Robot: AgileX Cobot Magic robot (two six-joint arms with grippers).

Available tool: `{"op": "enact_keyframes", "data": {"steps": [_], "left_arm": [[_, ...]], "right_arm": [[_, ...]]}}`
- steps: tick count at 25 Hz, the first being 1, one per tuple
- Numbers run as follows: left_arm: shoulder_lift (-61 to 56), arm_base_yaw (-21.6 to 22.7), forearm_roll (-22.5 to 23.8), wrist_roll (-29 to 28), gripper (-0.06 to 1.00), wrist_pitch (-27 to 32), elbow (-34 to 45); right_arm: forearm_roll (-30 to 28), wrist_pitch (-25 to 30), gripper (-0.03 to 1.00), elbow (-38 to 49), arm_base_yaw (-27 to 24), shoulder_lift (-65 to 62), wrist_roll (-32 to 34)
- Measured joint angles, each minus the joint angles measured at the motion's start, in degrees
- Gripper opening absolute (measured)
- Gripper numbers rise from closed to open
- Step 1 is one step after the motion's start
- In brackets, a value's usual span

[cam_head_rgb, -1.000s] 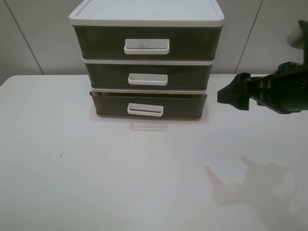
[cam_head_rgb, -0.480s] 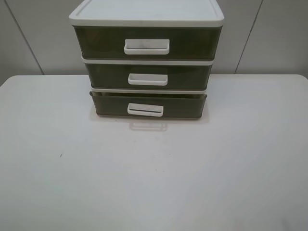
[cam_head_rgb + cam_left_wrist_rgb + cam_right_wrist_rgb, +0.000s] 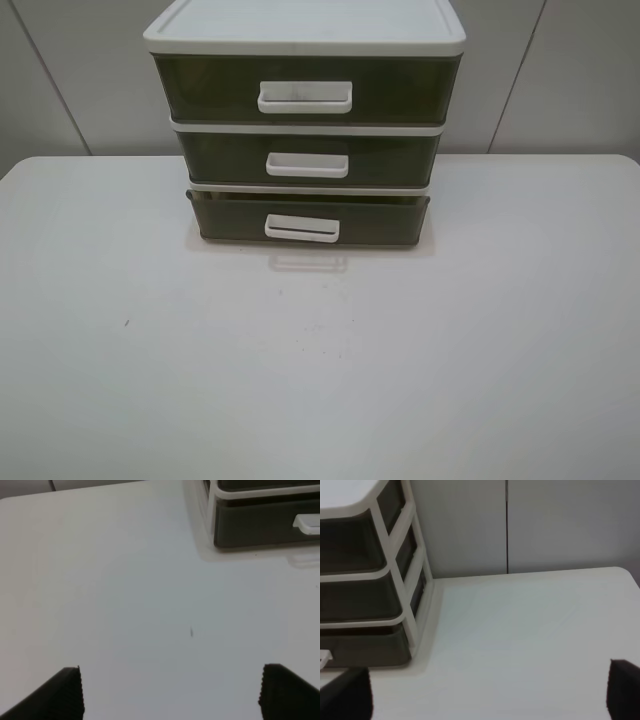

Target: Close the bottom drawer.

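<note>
Left gripper (image 3: 170,692): jaws stood wide apart, holding nothing; only the two dark ribbed fingertips (image 3: 67,692) showed, above bare table (image 3: 125,580).
Right gripper (image 3: 487,692): jaws likewise spread wide and empty; the tips sat at the picture's lower corners, partly cut off.
Bottom drawer (image 3: 310,220): lowest tier of the three-drawer unit (image 3: 305,30), at the back middle of the table; its front stuck out past the middle drawer (image 3: 308,160) above, so it was slightly open.
Handle (image 3: 302,229): white loop, centred on the drawer front, touched by nothing.
Open room: broad white tabletop in front and to both sides of the unit.
Hidden: neither arm appeared in the high view; the drawer's inside could not be made out.
</note>
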Motion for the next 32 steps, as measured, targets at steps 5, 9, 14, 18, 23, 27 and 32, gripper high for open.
{"op": "enact_keyframes", "data": {"steps": [5,9,14,18,23,27,32], "left_arm": [[0.0,0.0,0.0,0.0,0.72,0.0,0.0],[0.0,0.0,0.0,0.0,0.72,0.0,0.0],[0.0,0.0,0.0,0.0,0.72,0.0,0.0],[0.0,0.0,0.0,0.0,0.72,0.0,0.0],[0.0,0.0,0.0,0.0,0.72,0.0,0.0],[0.0,0.0,0.0,0.0,0.72,0.0,0.0],[0.0,0.0,0.0,0.0,0.72,0.0,0.0]], "right_arm": [[-0.8,10.1,0.82,0.0,0.0,-3.0,0.0],[-0.8,12.9,0.82,1.2,0.0,-3.7,0.0],[-0.8,6.6,0.82,5.9,2.8,-3.7,0.1],[-0.8,5.5,0.82,6.7,6.3,-6.1,0.2],[-0.8,5.2,0.82,6.7,4.0,-8.5,0.2],[-0.8,5.2,0.82,6.7,1.1,-8.5,0.3],[-0.8,5.2,0.82,6.7,1.1,-8.5,0.3]]}}
